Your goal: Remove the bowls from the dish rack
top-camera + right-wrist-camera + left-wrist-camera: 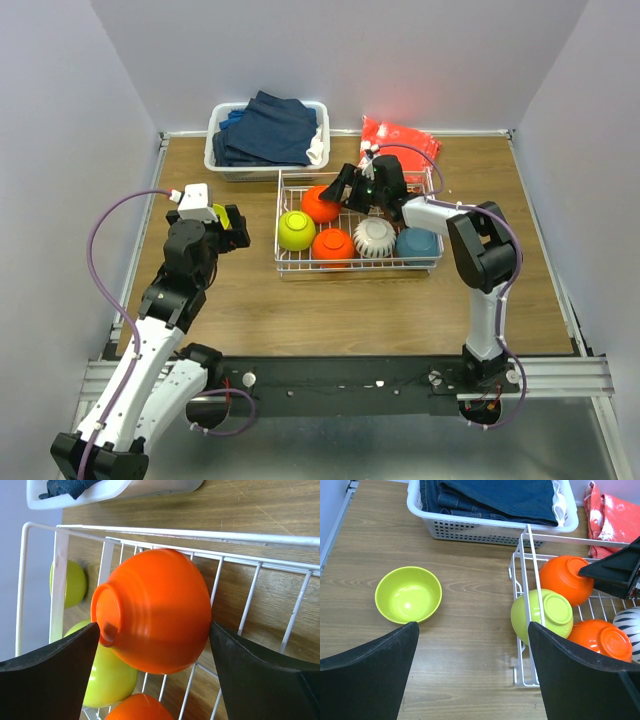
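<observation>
The white wire dish rack (358,269) holds five upside-down bowls: lime green (296,230), two red-orange (321,204) (332,245), striped white (374,238) and teal (418,243). A second lime green bowl (408,594) stands upright on the table left of the rack (526,550). My right gripper (155,626) is open inside the rack, its jaws on either side of the back red-orange bowl (160,605), which rests on the wires. My left gripper (473,630) is open and empty above the table between the loose lime bowl and the rack. No yellow-orange bowl shows.
A perforated white tub of dark blue clothes (266,135) stands behind the rack at the back left. A red-orange cloth bag (400,140) lies at the back right. White walls enclose the table on three sides.
</observation>
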